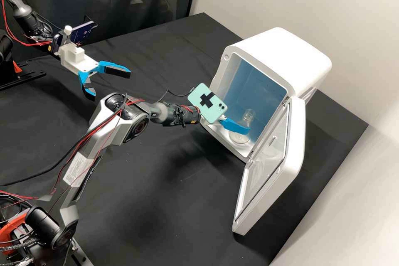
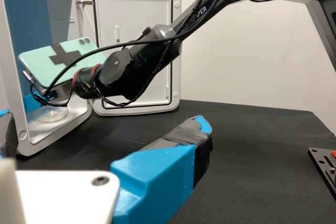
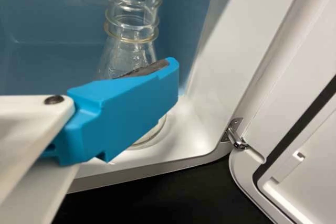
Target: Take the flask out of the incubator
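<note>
High view | right tool (image 1: 238, 127) over incubator (image 1: 282, 56) sill by flask (image 1: 248, 117), state cannot tell | left tool (image 1: 110, 84) released

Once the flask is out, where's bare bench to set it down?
Broad bare bench lies between the right arm and the open door. Another patch lies behind, between the left gripper and the incubator. The incubator mouth is crowded: right gripper, flask.

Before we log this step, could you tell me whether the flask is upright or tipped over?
Upright: the glass flask stands on the incubator floor, its open neck pointing up.
</note>
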